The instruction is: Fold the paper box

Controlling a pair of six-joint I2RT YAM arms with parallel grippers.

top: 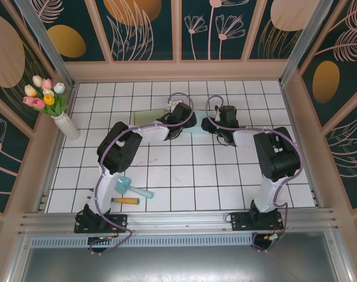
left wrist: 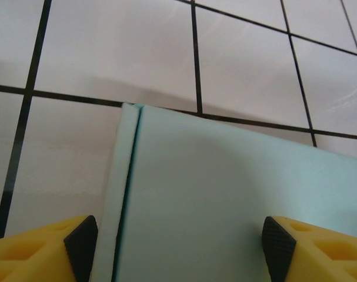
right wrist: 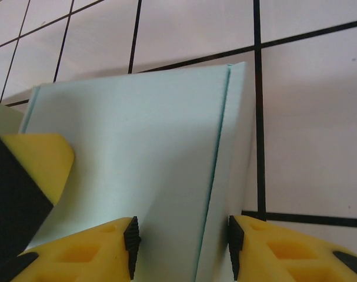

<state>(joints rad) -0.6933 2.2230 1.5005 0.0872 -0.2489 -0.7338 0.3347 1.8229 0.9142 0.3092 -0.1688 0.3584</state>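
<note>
Top external has the 2 arms reaching for the middle of the table, toward its far edge. That's where the paper box (top: pixel 197 133) lies, pale mint and already folded up on the tiles. The left gripper (top: pixel 186 122) and right gripper (top: pixel 209 125) come at it from opposite ends. My guess is 1 steadied it while the other worked a flap.

Left wrist cam: jaws spread wide, 1 pad (left wrist: pixel 81 244) beyond the end of the box and 1 over the main panel, and I can't see either touching it. A narrow flap is creased along that end.

Right wrist cam: fingers (right wrist: pixel 131 247) only partly spread, straddling the crease at the other end, with nothing clamped that I can see. Looks like it just pinched that end and is now letting go. The tulip vase (top: pixel 66 126) by the left edge is well clear.
</note>
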